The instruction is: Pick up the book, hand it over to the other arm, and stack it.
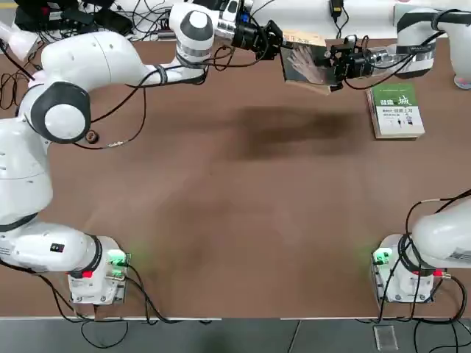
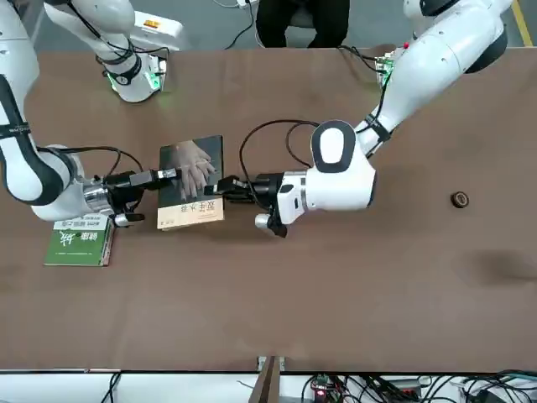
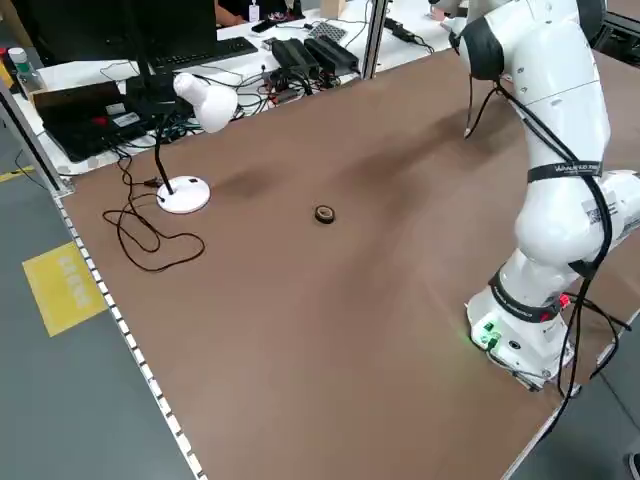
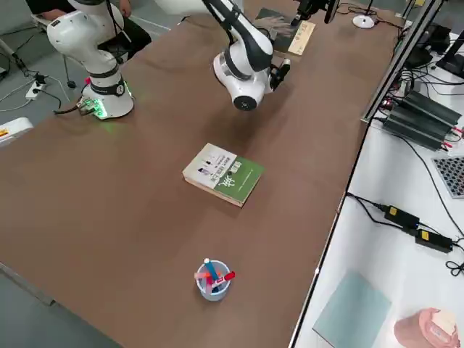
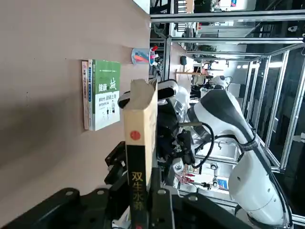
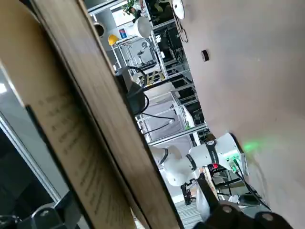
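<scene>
book (image 2: 192, 181) is held above the bench (image 2: 336, 285), between the two arms. left gripper (image 2: 228, 186) fingers pinch one edge of it. right gripper (image 2: 168, 175) fingers are spread wide around the opposite edge. green book (image 2: 80, 241) lies near

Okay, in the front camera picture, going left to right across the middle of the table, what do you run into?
Green-and-white book → right gripper, open around the book's edge → the book, held above the table → left gripper, shut on it → small dark round object.
</scene>
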{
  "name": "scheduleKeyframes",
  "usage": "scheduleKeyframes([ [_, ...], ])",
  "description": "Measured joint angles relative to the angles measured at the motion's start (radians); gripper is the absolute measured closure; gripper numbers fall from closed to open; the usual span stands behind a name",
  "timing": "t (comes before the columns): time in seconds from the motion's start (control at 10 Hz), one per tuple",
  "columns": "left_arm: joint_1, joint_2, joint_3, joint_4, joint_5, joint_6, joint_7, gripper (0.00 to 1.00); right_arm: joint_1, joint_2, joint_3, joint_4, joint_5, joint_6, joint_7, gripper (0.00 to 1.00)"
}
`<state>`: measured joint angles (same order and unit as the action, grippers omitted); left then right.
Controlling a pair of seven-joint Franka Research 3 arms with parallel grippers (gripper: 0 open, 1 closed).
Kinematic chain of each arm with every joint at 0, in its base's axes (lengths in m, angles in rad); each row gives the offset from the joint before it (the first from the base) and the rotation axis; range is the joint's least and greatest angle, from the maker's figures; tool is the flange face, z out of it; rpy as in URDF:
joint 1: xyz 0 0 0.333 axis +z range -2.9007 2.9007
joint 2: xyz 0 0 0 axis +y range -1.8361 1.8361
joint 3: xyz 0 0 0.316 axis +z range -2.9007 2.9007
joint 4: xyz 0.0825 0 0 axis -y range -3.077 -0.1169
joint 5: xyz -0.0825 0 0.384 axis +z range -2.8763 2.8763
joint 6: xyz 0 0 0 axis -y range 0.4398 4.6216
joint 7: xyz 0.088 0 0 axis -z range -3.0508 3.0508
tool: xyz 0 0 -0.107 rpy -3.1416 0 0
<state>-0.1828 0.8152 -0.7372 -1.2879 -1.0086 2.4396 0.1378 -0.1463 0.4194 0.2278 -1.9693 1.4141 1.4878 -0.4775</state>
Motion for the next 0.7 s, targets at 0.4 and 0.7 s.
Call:
scheduleKeyframes([
  [0.4, 0.001, 0.0, 0.001, 0.0, 0.0, 0.0, 0.0, 0.96, -0.006, -0.003, 0.0, -0.008, 0.0, -0.027, 0.0, 0.11],
  [0.7, 0.004, 0.0, 0.001, 0.0, 0.0, 0.0, 0.0, 0.96, -0.013, -0.02, 0.0, 0.0, 0.001, -0.029, -0.015, 0.14],
])
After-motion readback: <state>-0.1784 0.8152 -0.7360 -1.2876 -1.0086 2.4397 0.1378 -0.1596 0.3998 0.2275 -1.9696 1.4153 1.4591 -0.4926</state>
